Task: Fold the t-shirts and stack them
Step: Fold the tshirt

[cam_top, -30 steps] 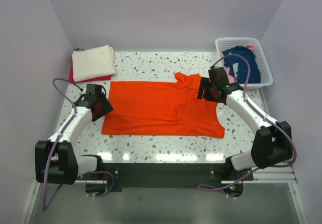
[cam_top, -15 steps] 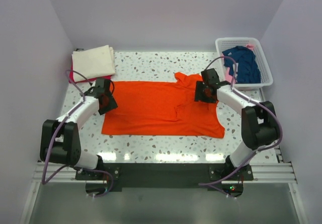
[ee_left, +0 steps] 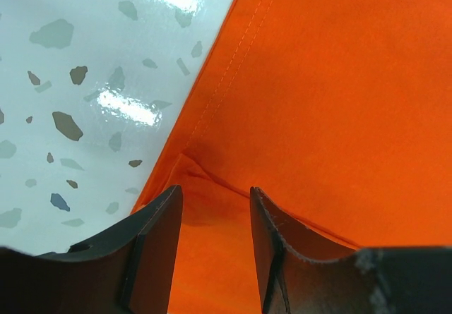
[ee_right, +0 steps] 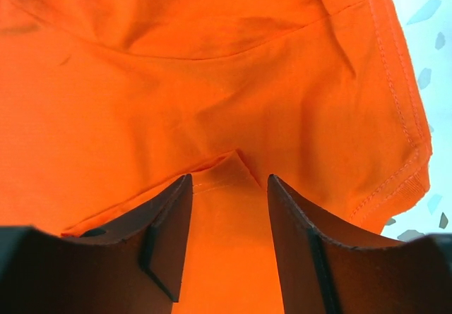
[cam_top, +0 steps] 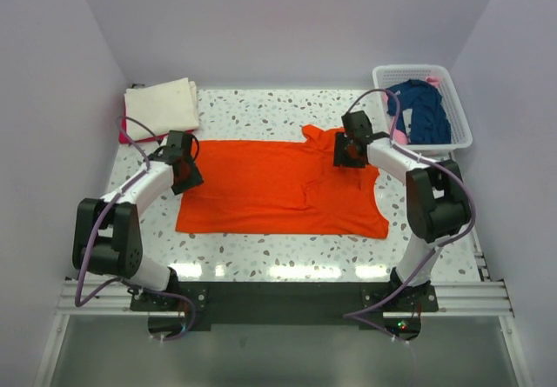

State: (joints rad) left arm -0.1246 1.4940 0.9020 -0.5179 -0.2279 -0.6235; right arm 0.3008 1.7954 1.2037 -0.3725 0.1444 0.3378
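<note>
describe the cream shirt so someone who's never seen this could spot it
Start at the speckled table and go to its far left corner, across from the white basket. A cream t-shirt lies there folded on top of a red one. It is the only pale one: the orange t-shirt is spread flat mid-table and the navy one is bunched in the basket.

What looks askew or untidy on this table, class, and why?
The orange t-shirt lies mostly flat, but its right end is rumpled: a sleeve is folded over by the right gripper, and a crease runs near its middle. The navy shirt sits crumpled in the white basket. The cream shirt is neatly folded.
</note>
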